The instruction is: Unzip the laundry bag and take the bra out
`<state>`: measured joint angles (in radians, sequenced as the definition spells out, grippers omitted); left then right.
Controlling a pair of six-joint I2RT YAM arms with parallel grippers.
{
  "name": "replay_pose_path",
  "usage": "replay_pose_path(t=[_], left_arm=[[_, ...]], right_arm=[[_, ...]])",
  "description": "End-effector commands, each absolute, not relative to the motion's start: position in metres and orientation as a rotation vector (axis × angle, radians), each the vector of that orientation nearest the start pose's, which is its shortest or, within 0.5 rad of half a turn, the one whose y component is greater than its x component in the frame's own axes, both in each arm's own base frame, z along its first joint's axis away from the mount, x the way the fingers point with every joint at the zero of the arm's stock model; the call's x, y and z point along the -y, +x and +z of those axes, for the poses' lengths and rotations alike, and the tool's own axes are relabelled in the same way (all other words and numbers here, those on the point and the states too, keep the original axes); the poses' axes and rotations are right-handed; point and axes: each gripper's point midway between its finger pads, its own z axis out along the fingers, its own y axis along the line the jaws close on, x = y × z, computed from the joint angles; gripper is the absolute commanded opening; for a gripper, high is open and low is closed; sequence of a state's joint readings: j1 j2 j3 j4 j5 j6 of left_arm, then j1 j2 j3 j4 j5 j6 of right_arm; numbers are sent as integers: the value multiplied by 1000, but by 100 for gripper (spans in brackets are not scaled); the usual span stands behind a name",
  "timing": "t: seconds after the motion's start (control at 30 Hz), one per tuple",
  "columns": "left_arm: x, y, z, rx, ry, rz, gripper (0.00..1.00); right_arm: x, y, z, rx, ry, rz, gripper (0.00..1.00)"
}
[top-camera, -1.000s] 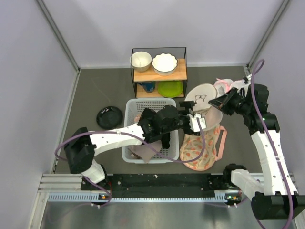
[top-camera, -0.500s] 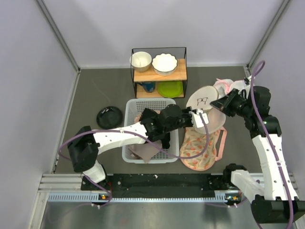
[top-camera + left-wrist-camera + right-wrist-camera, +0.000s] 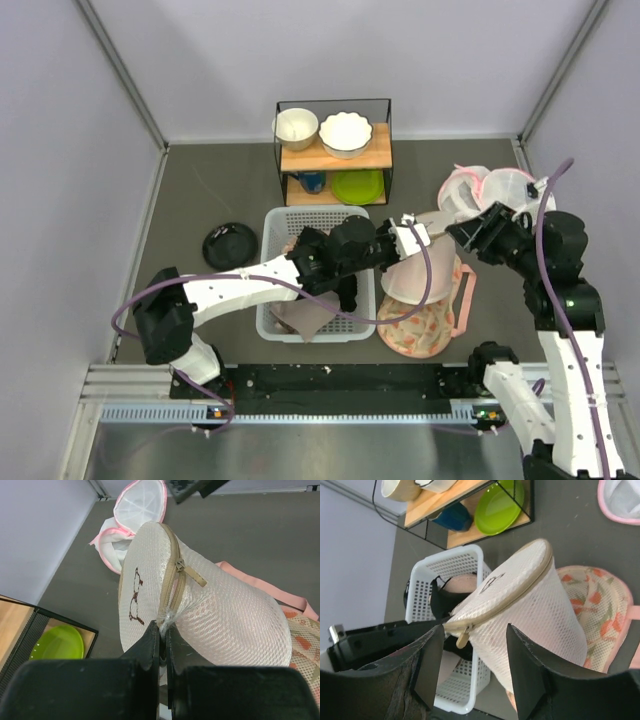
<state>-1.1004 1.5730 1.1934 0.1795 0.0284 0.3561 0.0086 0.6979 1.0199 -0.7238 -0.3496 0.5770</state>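
Note:
The laundry bag (image 3: pixel 420 272), a white mesh drum with a tan zip round its lid, leans tilted over a floral piece. My left gripper (image 3: pixel 407 233) is shut on a pinch of mesh at the lid's rim. In the left wrist view the left gripper (image 3: pixel 162 629) bites the bag (image 3: pixel 225 620) just below the zip pull (image 3: pixel 193 576). My right gripper (image 3: pixel 464 232) stands open beside the bag. In the right wrist view the right gripper (image 3: pixel 475 630) is spread apart in front of the bag (image 3: pixel 535 605), holding nothing, with the pull (image 3: pixel 463 638) dangling. The bra is hidden.
A white plastic basket (image 3: pixel 285 325) with cloth in it sits under my left arm. A peach floral piece (image 3: pixel 420 328) lies under the bag. A pink-trimmed twin-dome mesh bag (image 3: pixel 488 188) lies at the back right. A wire shelf (image 3: pixel 333 150) with bowls stands behind, and a black dish (image 3: pixel 230 245) is at the left.
My left gripper closed on the bag's rim. My right gripper let go of the bag, opened and drew back to the right. The bag tipped down towards the front.

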Motion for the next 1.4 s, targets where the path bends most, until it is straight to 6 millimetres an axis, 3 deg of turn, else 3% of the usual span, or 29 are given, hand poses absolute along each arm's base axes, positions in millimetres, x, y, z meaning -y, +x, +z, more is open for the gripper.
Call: replay_pose_path(t=[0.0, 0.33, 0.67, 1.37], left_arm=[[446, 235, 300, -1286, 1109, -628, 0], [453, 233, 300, -1303, 1114, -664, 0], [454, 230, 301, -1314, 1113, -682, 0], [454, 224, 307, -1281, 1132, -691, 0]], right_arm=[[-98, 214, 294, -1997, 321, 836, 52], [-113, 211, 277, -2048, 308, 956, 50], [-125, 211, 282, -2031, 276, 1038, 44], [-131, 225, 274, -2044, 299, 1047, 37]])
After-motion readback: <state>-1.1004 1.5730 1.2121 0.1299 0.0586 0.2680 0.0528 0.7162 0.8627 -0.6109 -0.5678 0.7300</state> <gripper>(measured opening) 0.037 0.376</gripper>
